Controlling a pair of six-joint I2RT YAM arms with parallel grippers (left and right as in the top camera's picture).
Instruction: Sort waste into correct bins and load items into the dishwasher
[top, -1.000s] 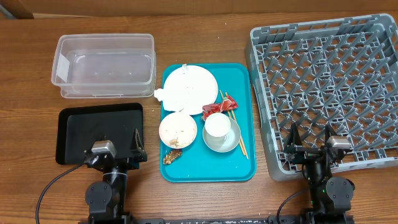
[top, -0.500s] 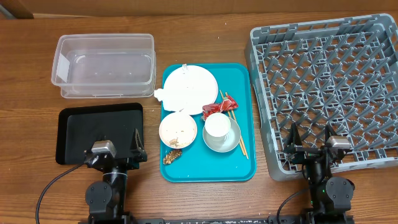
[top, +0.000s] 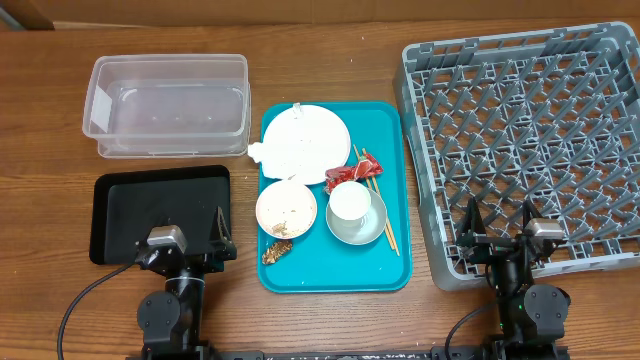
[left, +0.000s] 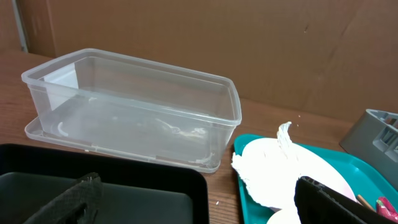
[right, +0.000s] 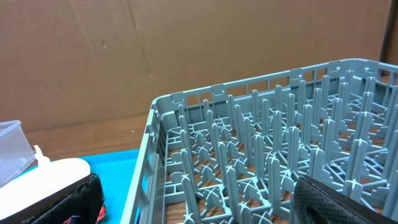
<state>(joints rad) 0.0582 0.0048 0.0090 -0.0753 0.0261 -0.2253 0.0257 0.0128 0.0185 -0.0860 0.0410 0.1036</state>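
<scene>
Plate (top: 306, 140) lies untouched on teal tray (top: 340, 275) — left fingers (left: 336, 204) and right fingers (right: 339, 205) spread wide, empty.

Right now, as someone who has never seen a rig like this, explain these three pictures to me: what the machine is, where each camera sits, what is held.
Two robot arms sit at a table. One picture looks down from above; the other two come from wrist cameras, so the dark shapes at their bottom edges are the arms' own fingers. The left gripper and right gripper are open, holding nothing. On the table: clear tub, black tray, grey dish rack, and a teal tray carrying a plate, two bowls, a cup, chopsticks and a red wrapper.
</scene>
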